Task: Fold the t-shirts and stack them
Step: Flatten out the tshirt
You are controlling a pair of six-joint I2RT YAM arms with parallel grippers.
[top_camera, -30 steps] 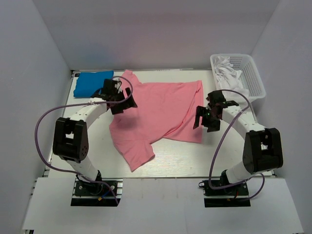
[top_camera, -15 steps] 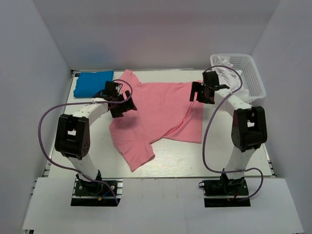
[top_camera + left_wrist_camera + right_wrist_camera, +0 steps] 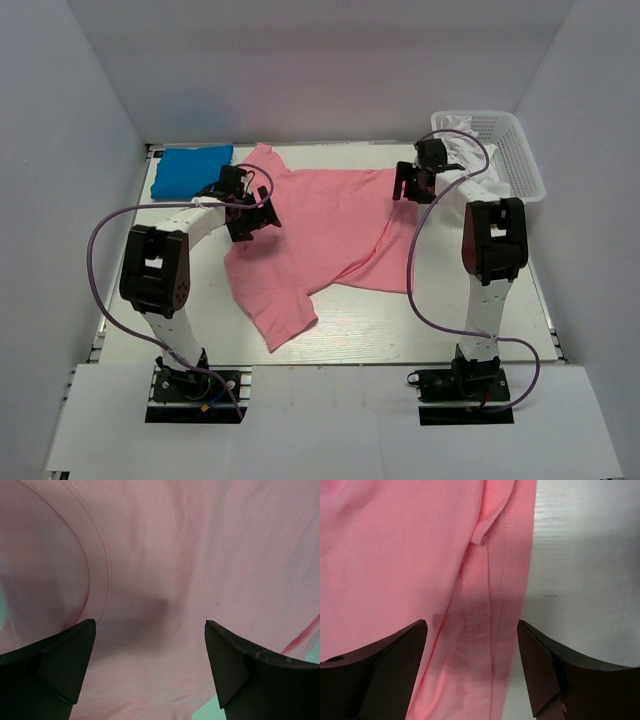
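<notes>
Pink shirt [image 3: 330, 225] lay spread on the counter [image 3: 400, 320], long axis left-right. I had the left pincer [image 3: 252, 218] spread over its collar end and the right pincer [image 3: 412, 186] spread over the far hem corner. Both were empty, with cloth directly below.
</notes>
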